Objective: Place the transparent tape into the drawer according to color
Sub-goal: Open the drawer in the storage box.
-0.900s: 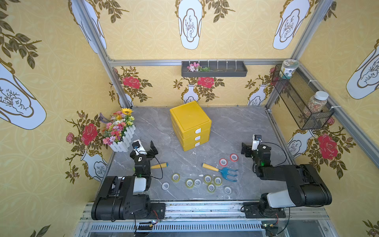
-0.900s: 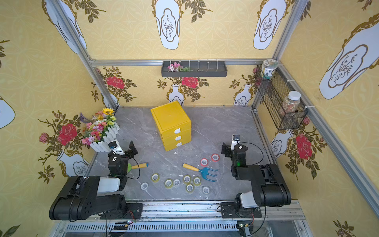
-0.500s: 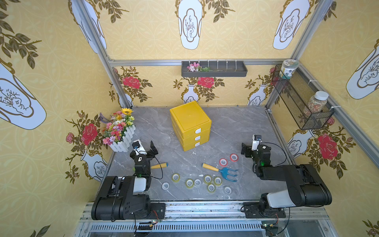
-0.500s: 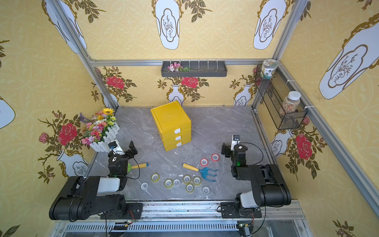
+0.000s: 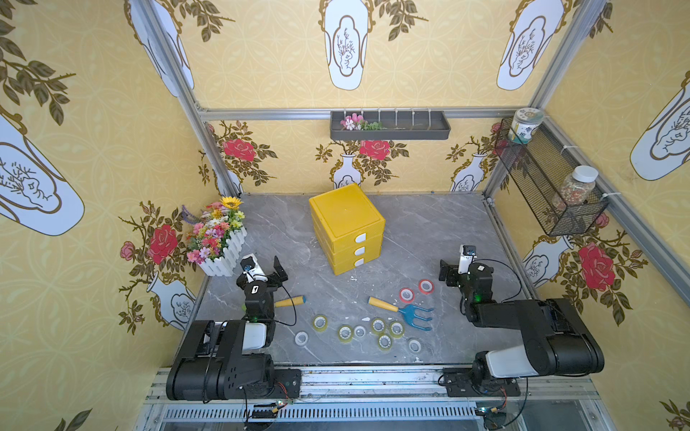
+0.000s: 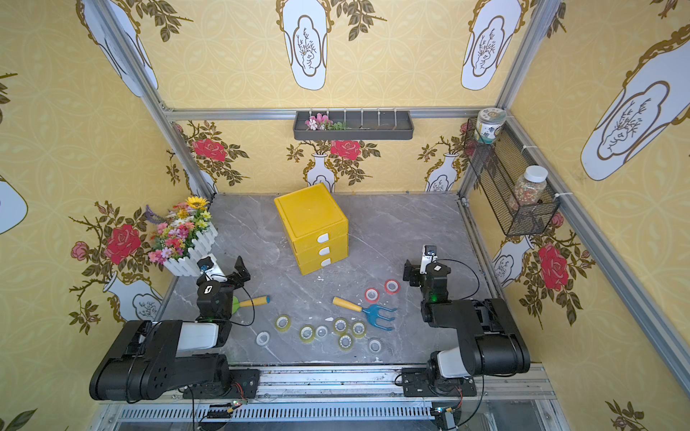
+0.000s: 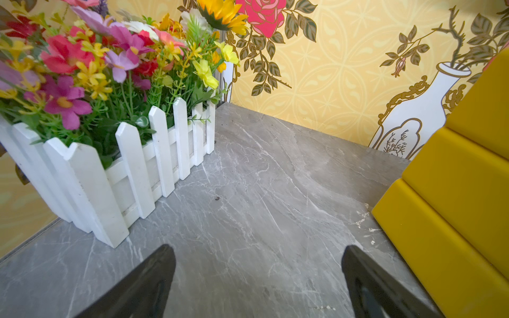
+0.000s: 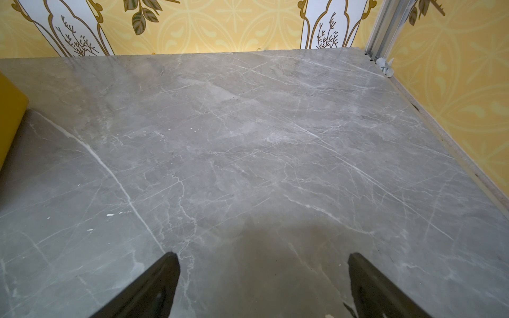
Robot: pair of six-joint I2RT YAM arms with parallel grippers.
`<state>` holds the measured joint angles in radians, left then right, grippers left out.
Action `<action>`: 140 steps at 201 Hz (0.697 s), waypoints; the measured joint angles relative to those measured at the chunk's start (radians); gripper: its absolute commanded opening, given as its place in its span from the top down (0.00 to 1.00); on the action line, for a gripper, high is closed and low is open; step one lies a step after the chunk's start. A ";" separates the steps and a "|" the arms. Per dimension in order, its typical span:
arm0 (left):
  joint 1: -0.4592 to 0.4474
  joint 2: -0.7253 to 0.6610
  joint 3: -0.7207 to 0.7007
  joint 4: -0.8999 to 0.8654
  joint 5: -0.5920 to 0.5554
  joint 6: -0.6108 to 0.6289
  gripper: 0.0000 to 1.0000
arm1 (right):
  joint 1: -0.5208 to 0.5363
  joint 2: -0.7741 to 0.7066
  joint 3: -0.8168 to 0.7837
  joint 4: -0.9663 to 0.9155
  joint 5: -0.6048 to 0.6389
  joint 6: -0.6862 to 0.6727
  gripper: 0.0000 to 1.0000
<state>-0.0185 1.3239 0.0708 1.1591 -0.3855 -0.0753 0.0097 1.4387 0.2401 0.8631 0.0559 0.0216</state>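
Ten see-through tape rolls [image 5: 378,325] littered the grey marble table [image 5: 429,231], yellow floral walls [image 5: 261,67] around; left fingers [image 7: 148,286] and right fingers [image 8: 154,286] gaped empty.

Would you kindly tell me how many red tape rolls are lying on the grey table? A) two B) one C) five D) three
A: only two are red, the nearer red roll and the farther red roll, side by side just past the blue toy rake.
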 measured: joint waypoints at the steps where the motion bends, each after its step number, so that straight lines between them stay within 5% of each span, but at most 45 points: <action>1: 0.000 0.000 0.000 0.000 0.000 0.000 0.00 | 0.000 0.000 0.000 0.000 0.000 0.000 0.03; 82: 0.000 -0.005 0.002 -0.001 0.000 0.000 0.00 | -0.010 -0.008 0.003 -0.008 -0.016 0.001 0.03; 140: 0.000 -0.159 0.187 -0.282 -0.048 -0.009 0.00 | 0.099 -0.162 0.198 -0.320 0.096 -0.011 0.03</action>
<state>-0.0189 1.1648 0.2577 0.8772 -0.4332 -0.0841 0.1085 1.2766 0.4385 0.5430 0.1520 0.0105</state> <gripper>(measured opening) 0.997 0.973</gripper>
